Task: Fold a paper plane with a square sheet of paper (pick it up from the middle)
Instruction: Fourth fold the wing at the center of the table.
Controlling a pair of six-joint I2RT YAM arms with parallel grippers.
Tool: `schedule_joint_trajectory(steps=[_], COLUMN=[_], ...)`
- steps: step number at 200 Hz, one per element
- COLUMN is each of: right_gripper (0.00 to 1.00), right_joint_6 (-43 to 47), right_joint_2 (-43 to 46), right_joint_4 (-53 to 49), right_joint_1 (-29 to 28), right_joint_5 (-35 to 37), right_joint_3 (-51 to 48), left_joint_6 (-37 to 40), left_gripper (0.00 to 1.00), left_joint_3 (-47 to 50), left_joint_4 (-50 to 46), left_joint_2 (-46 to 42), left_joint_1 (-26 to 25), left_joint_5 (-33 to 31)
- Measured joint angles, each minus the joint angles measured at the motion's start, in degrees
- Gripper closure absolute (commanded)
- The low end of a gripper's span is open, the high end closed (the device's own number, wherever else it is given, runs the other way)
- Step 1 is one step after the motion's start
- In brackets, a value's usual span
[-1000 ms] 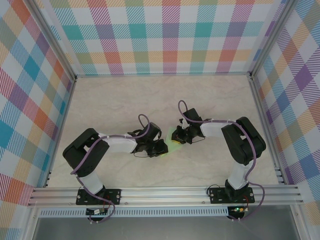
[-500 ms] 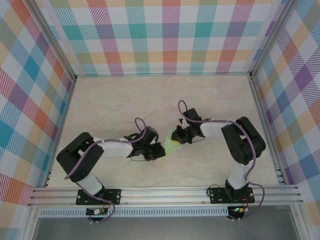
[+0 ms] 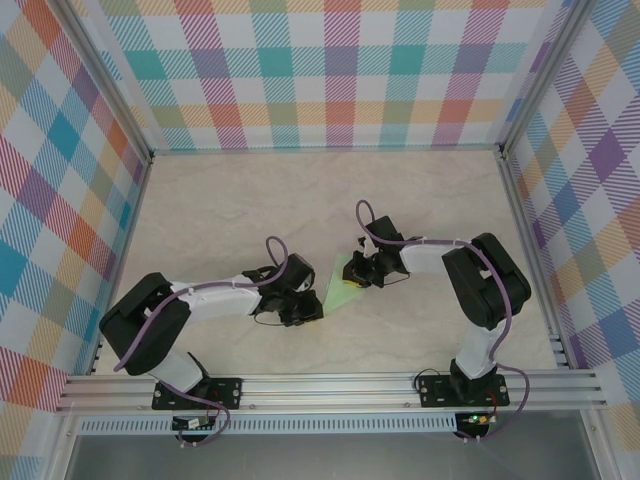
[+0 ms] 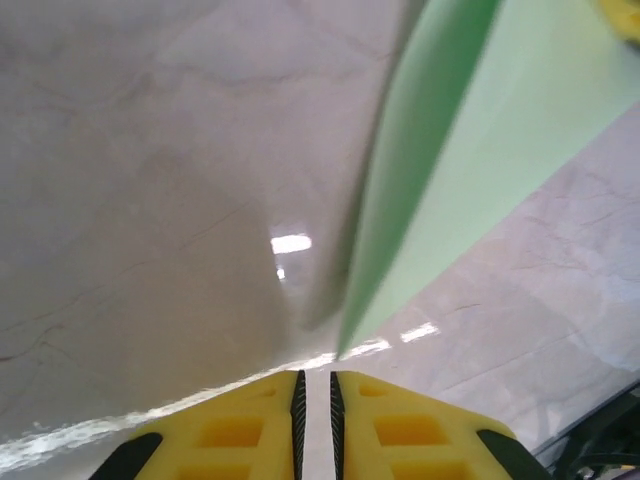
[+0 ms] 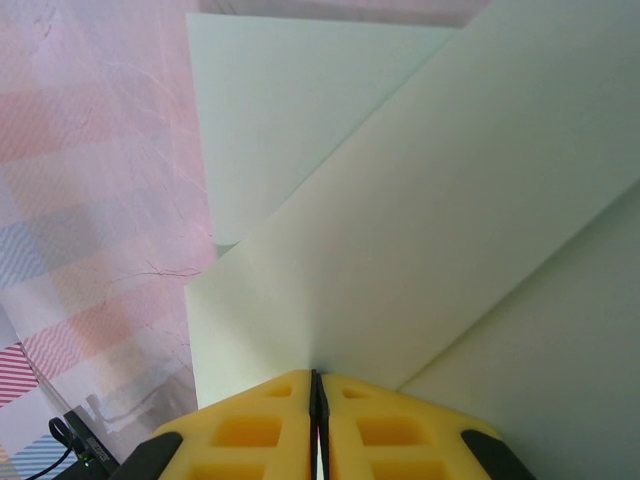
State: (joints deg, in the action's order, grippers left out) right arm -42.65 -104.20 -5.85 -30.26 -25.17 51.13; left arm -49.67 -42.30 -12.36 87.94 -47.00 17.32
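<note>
We look down on a pale, marble-veined bench [image 3: 230,210] closed in on three sides by walls [image 3: 340,70] of pastel plaid. An aluminium rail [image 3: 330,385] runs along the bottom of the frame, where both arm bases are bolted.

Just right of the frame's middle, the mint-green paper [image 3: 335,282] shows as a small pointed wedge. The right gripper [image 3: 352,280] is at its right edge. In the right wrist view, the right gripper [image 5: 316,375] has its yellow fingers pressed together on the paper [image 5: 420,200]. The paper's folded layers spread across the upper right, and a crease runs diagonally. The glossy bench [image 5: 100,150] at the left reflects faint plaid colours.

The left gripper [image 3: 308,308] sits low, just left of the wedge. In the left wrist view, the left gripper [image 4: 317,378] has its fingers nearly together, with only a thin slit between them and nothing in it. The paper [image 4: 480,130] slants down from the upper right, and its tip ends just above those fingers. It casts a soft shadow on the shiny bench [image 4: 150,150].
</note>
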Motion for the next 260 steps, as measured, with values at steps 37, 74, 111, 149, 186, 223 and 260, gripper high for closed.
schedule_joint_trajectory(steps=[37,74,111,149,186,223,260], right_gripper=[0.88,0.88,0.88,0.89,0.88,0.88,0.88], right_joint_6=[0.00,0.02,0.02,0.07,0.81,2.51,3.72], right_joint_2=[0.00,0.00,0.00,0.00,0.37,3.15,7.82], right_joint_4=[-0.02,-0.04,-0.07,-0.48,-0.94,-1.97,-1.51], right_joint_1=[0.00,0.00,0.00,-0.02,-0.11,-0.55,-2.67], right_joint_5=[-0.02,-0.02,-0.02,0.00,0.24,1.05,0.44], right_joint_3=[0.04,0.04,0.04,0.33,0.57,0.57,0.11], left_joint_6=[0.94,1.33,1.27,1.29,1.05,0.83,0.61], left_gripper=[0.83,0.89,0.95,1.00,1.00,1.00,1.00], left_joint_3=[-4.81,-7.56,-7.48,-6.32,-4.07,-2.71,-2.29], left_joint_4=[0.92,4.74,4.96,4.96,7.37,9.51,10.08], left_joint_2=[-0.61,4.76,9.07,9.07,8.48,7.98,7.78], left_joint_1=[0.26,0.37,0.42,0.44,0.44,0.57,0.59], left_joint_5=[-1.73,-1.53,-1.57,-2.49,-2.91,-2.89,-2.89])
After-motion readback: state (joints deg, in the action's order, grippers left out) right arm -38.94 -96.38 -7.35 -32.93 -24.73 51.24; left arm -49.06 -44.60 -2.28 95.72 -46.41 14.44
